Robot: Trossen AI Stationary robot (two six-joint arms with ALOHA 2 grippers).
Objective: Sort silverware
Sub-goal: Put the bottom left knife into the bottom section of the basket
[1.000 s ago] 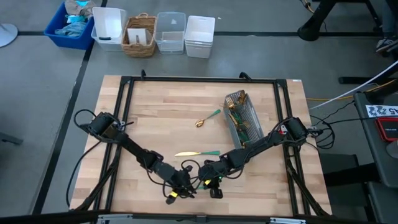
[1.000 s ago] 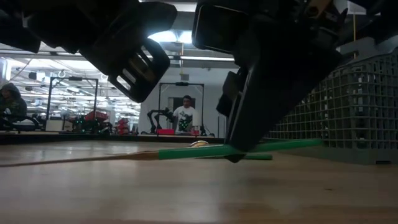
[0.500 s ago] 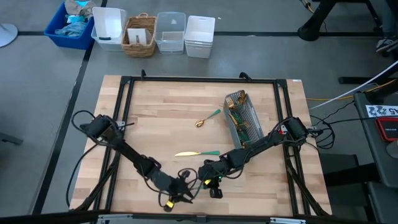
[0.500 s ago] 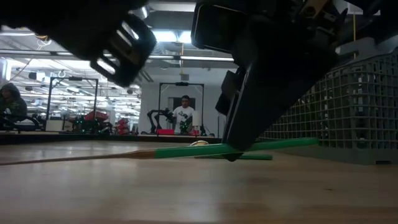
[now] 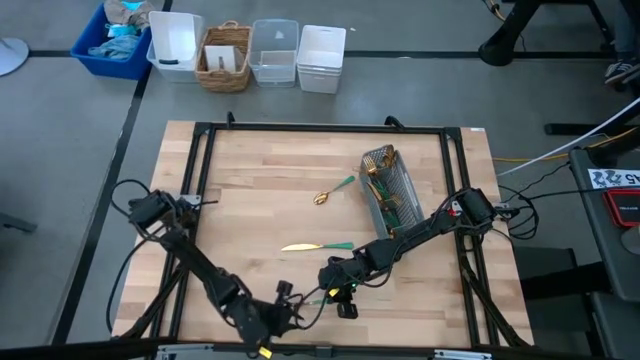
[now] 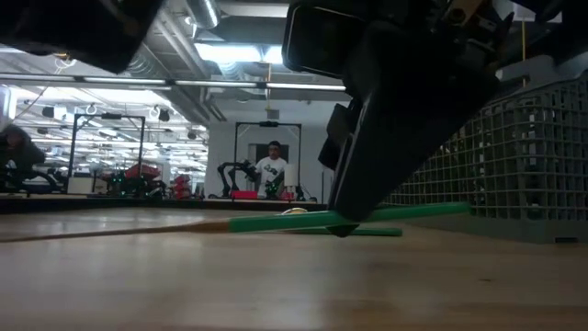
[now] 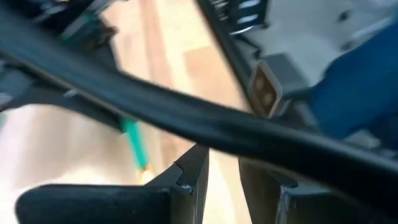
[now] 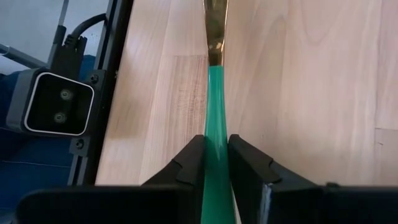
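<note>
- Where the wooden table [image 5: 260, 190] runs out at the lower edge of the frame, the left gripper [image 5: 262, 330] sits, fingers a narrow slit apart, holding nothing.
- Lower centre, the right gripper [image 5: 335, 292] is clamped on a slim teal-handled piece of silverware [image 8: 215, 134].
- Bare planks lie open at left.
- Two more pieces lie loose: a knife [image 5: 315, 246] and a spoon [image 5: 334, 190].
- One grey mesh caddy [image 5: 390, 187], right of centre, holds others.

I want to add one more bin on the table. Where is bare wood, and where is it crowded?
Bare wood: the far-left area, between the table's black frame and the spoon. Crowded: the right side with the mesh caddy, and the near middle, where the right gripper pinches a green-handled utensil beside the knife.
</note>
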